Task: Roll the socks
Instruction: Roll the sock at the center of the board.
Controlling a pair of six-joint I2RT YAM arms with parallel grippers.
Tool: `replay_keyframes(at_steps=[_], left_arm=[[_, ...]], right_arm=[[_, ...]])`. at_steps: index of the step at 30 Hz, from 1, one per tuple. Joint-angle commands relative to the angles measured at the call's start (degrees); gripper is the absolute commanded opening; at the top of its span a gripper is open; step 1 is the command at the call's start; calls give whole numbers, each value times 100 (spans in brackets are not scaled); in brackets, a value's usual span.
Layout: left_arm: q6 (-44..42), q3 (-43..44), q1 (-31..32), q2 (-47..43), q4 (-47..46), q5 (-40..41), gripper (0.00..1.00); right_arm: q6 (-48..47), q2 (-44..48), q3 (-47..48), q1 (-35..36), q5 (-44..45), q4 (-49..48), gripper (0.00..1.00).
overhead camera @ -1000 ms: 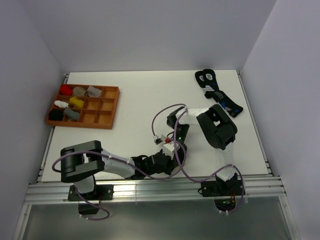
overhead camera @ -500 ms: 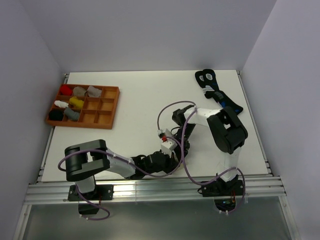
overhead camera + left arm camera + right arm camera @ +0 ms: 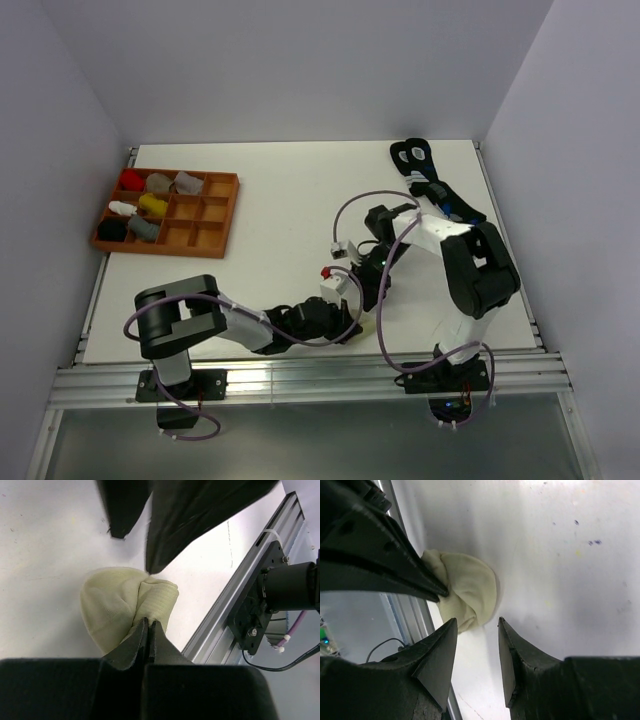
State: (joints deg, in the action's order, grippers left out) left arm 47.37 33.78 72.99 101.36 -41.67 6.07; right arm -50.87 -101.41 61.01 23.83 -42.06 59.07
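Observation:
The pale cream-yellow sock [image 3: 120, 602] lies bunched in a small rolled lump on the white table near its front edge. It also shows in the right wrist view [image 3: 470, 587]. My left gripper [image 3: 148, 622] is shut on the lump's near fold; in the top view it [image 3: 340, 322] lies low by the front edge. My right gripper [image 3: 477, 622] is open and empty, its fingertips just short of the lump and apart from it; in the top view it [image 3: 362, 290] is just behind the left one. The sock is partly hidden in the top view. The taupe sock is in the wooden tray at the back left.
A wooden tray [image 3: 205, 240] with small sock bundles stands at the back left. Black socks with blue-and-white marks [image 3: 430, 180] lie at the back right. The metal rail [image 3: 235, 595] of the table's front edge runs right beside the lump.
My right arm has swung to the right and its gripper has drawn back from the lump. My left gripper has stayed about where it was, still shut on the sock.

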Motion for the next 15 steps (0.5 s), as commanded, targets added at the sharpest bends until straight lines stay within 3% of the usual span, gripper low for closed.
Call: replay_keyframes(at_steps=[1,15], left_arm=[[96,-258,-144,437,1284,-430,0],[465,15,-1050,675,1785,-1897,0]], right_arm=[[-186,568,-124,-151,-21,-71,46],[-450,2150,-1266,-292,506,-922,48]])
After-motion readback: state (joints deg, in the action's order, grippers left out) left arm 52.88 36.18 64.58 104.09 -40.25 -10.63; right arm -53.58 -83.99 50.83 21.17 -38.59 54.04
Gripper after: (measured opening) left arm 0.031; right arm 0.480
